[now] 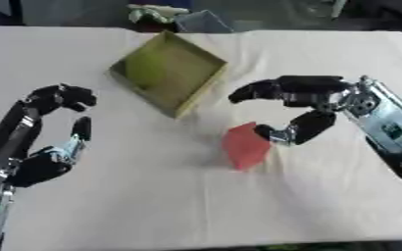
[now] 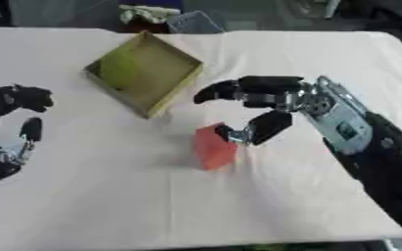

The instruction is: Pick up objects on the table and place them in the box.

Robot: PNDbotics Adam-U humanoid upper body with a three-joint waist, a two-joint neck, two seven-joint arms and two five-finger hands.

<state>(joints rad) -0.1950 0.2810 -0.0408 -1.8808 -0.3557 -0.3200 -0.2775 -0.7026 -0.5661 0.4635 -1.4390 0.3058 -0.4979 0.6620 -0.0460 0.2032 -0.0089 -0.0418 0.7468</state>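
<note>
Red block (image 1: pixel 245 146) sits on the bench (image 1: pixel 196 206), just in front of the box (image 1: pixel 168 71) and a little to its right, apart from it. Box is open-topped, olive-yellow, set cornerwise to the robot; looks empty, though one patch of its floor reads lighter green and I cannot tell whether that is an object or light. Right hand (image 1: pixel 300 100) is over the block from the right: thumb at or touching the block's upper right edge, fingers (image 1: pixel 254 91) arched above and beyond it, not yet closed round it, so released, holding nothing. Left hand (image 1: pixel 46 164) idles at the left edge of the bench, fingers loosely curled around nothing, well away from block and box. Judgement: step in hand is the grasp on the block; nothing boxed yet. To do it well: bring the fingers down on the block's far left face opposite the thumb, so the pinch runs through the middle rather than across a corner, where it could twist out. Close before lifting; the thumb alone could push the block sideways. Lift clear of the near box wall, carry up-left, release low over the centre of the box.
</note>
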